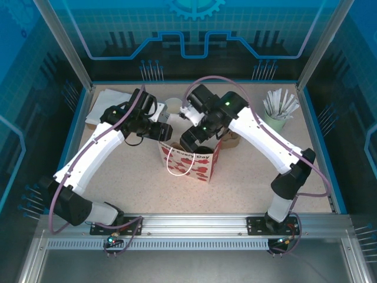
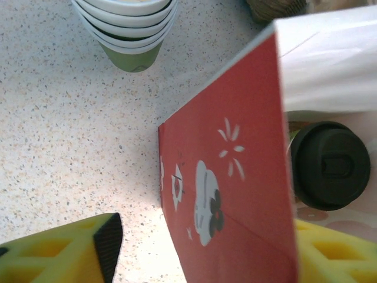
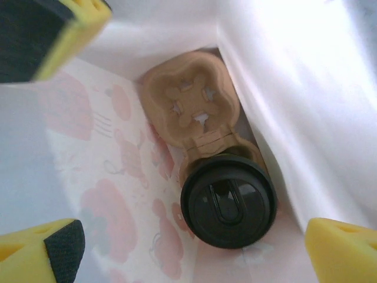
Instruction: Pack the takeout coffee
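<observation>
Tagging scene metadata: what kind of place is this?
Likely an enclosed robot test cell staged as a coffee takeout counter. Clues: aluminium frame with clear panels, left arm and right arm bolted to a rail, plus props: gift bag, tumbler of wrapped sticks.

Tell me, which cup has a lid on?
The black-lidded cup inside the gift bag; the stacked green cups outside it stand open.

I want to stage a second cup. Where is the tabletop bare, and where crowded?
Bare: the near strip of table between the gift bag and the near rail, and the patch right of the bag, before the right arm. Crowded: the far middle, where the bag, the stacked cups and the pulp carriers sit close.
</observation>
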Robot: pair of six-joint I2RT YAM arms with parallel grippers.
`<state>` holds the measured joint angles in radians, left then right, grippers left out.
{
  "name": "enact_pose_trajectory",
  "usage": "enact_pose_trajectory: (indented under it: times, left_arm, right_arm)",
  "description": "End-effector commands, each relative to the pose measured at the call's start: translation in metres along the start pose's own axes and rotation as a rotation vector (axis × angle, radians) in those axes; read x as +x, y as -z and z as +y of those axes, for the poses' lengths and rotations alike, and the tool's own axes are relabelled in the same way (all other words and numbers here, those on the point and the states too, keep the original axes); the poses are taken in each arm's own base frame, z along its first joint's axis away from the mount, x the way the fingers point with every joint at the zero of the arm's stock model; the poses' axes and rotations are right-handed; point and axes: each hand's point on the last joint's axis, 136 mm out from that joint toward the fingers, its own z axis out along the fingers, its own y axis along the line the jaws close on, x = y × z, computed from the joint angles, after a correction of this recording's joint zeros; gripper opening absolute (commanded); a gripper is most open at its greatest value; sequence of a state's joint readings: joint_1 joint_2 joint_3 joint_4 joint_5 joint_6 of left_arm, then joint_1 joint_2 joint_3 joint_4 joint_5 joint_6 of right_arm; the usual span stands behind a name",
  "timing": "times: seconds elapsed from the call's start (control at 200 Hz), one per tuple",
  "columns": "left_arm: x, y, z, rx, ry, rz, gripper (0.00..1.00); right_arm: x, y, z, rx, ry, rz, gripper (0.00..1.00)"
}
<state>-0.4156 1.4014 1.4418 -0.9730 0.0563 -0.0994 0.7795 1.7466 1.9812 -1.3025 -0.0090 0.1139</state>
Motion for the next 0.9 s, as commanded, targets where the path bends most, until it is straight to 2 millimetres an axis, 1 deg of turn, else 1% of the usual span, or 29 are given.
enact_pose_trajectory:
  times: [0.0,0.08,0.18,0.23,0.28,0.335,0.38,0.465,0.495,0.59,0.665,0.755,0.795,0.895]
  left_arm:
    - [-0.011,0.023,-0.005,0.017,0.022,-0.081,0.73]
    - [-0.017,0.033,-0.006,0.026,0.05,-0.117,0.8]
    - [-0.025,0.047,-0.005,0.034,0.089,-0.164,0.87]
    - [-0.028,0.055,-0.003,0.032,0.116,-0.185,0.89]
    - [-0.029,0.063,0.0,0.025,0.141,-0.208,0.91]
    - [-0.031,0.072,0.004,0.017,0.169,-0.241,0.92]
    - [-0.031,0.079,0.006,0.012,0.182,-0.267,0.93]
    - [-0.029,0.091,0.008,0.003,0.206,-0.313,0.94]
    - [-0.028,0.098,0.008,0.006,0.212,-0.334,0.95]
    - [-0.021,0.11,0.011,0.001,0.233,-0.378,0.96]
    - [-0.014,0.117,0.014,-0.003,0.245,-0.41,0.96]
    - [-0.005,0.123,0.016,-0.006,0.258,-0.433,0.98]
    - [-0.002,0.126,0.016,-0.003,0.262,-0.44,0.98]
    - [0.005,0.126,0.017,0.001,0.268,-0.442,0.99]
  right_arm:
    - [0.002,0.05,-0.011,0.007,-0.075,-0.079,0.95]
    - [0.001,0.076,-0.021,0.026,-0.106,-0.14,0.92]
    - [0.003,0.107,-0.041,0.09,-0.152,-0.211,0.86]
    - [0.007,0.121,-0.058,0.16,-0.182,-0.24,0.83]
    - [0.013,0.133,-0.078,0.246,-0.213,-0.257,0.78]
    - [0.022,0.14,-0.102,0.351,-0.253,-0.256,0.72]
    - [0.03,0.144,-0.123,0.451,-0.285,-0.24,0.69]
    - [0.044,0.143,-0.16,0.593,-0.344,-0.203,0.63]
    - [0.049,0.138,-0.171,0.626,-0.363,-0.185,0.62]
    - [0.058,0.126,-0.203,0.708,-0.412,-0.16,0.59]
    - [0.066,0.114,-0.225,0.751,-0.452,-0.134,0.57]
    - [0.078,0.106,-0.252,0.79,-0.519,-0.108,0.55]
    - [0.083,0.103,-0.262,0.799,-0.545,-0.108,0.52]
    - [0.091,0.1,-0.282,0.807,-0.605,-0.125,0.5]
